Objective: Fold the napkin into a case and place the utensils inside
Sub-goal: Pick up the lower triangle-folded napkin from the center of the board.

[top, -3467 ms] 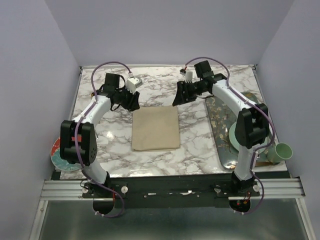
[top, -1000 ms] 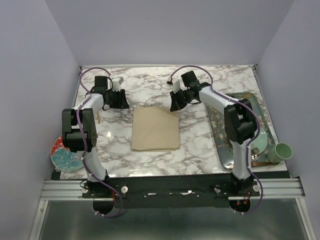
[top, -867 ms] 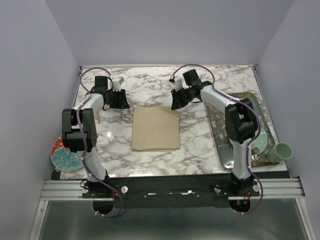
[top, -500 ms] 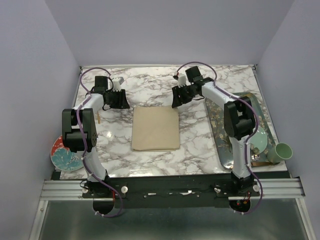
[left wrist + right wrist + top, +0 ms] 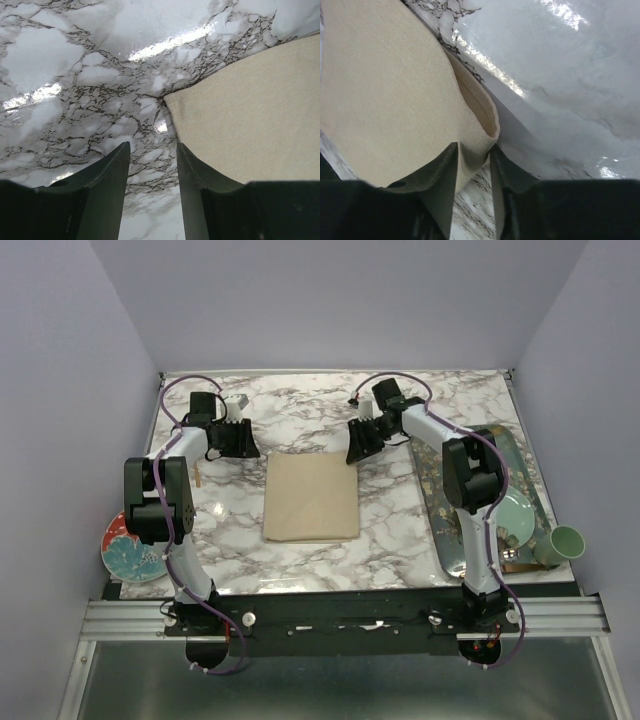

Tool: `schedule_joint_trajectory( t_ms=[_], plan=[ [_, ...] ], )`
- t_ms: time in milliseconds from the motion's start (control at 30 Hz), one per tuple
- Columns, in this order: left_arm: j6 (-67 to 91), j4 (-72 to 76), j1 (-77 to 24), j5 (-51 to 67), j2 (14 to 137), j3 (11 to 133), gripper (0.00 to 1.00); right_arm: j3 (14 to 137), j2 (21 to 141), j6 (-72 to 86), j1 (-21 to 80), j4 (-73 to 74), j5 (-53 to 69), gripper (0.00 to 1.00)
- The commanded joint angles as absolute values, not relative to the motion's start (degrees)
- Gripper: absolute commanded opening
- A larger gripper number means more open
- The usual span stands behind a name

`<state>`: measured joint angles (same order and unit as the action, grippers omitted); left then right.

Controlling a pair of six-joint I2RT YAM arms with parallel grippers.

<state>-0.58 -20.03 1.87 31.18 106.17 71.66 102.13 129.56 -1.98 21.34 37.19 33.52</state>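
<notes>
The beige-tan napkin (image 5: pixel 311 497) lies folded into an oblong in the middle of the marble table. My right gripper (image 5: pixel 356 452) is at its far right corner. In the right wrist view the jaws (image 5: pixel 472 160) are closing on the lifted, curled corner of the napkin (image 5: pixel 390 90). My left gripper (image 5: pixel 250 445) is low, just left of the napkin's far left corner. In the left wrist view it (image 5: pixel 152 152) is open and empty, with the napkin corner (image 5: pixel 240 125) just ahead to the right. I cannot make out the gold spoon and fork.
A dark tray (image 5: pixel 445 530) with gold flecks lies along the right side, with a pale green plate (image 5: pixel 512 516) on it and a green cup (image 5: pixel 565 543) beside it. A red and teal plate (image 5: pixel 122 550) sits at the near left. A thin tan object (image 5: pixel 200 475) lies by the left arm.
The left gripper has drawn back to the left of the napkin's corner. The right gripper has shifted a little nearer, at the far right corner.
</notes>
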Motion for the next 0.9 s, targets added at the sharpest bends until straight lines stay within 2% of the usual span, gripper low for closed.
schedule_joint_trajectory(
  t_ms=[0, 133, 267, 300, 467, 867],
  plan=[
    [-0.7, -21.44, 2.11, 32.7, 105.38, 72.95, 0.51, 103.62, 130.96, -1.67, 21.18, 39.46, 40.07, 0.29],
    [-0.97, -21.53, 2.2, 32.61, 105.38, 73.21, 0.51, 102.04, 128.68, -2.46, 21.18, 38.24, 41.57, 0.15],
    [-1.05, -21.53, 2.11, 34.01, 105.12, 73.13, 0.51, 101.34, 127.79, -2.55, 21.18, 37.35, 41.05, 0.1],
    [-1.49, -21.53, 2.11, 34.27, 105.03, 72.95, 0.51, 101.42, 127.97, -2.55, 21.18, 37.35, 40.87, 0.06],
    [-3.6, -21.97, 2.11, 34.28, 103.63, 72.07, 0.5, 101.34, 128.49, -2.46, 21.18, 37.35, 40.6, 0.01],
    [-3.96, -21.27, 3.16, 32.87, 101.69, 71.11, 0.49, 98.45, 122.79, -11.41, 22.32, 35.95, 42.81, 0.0]
  ],
)
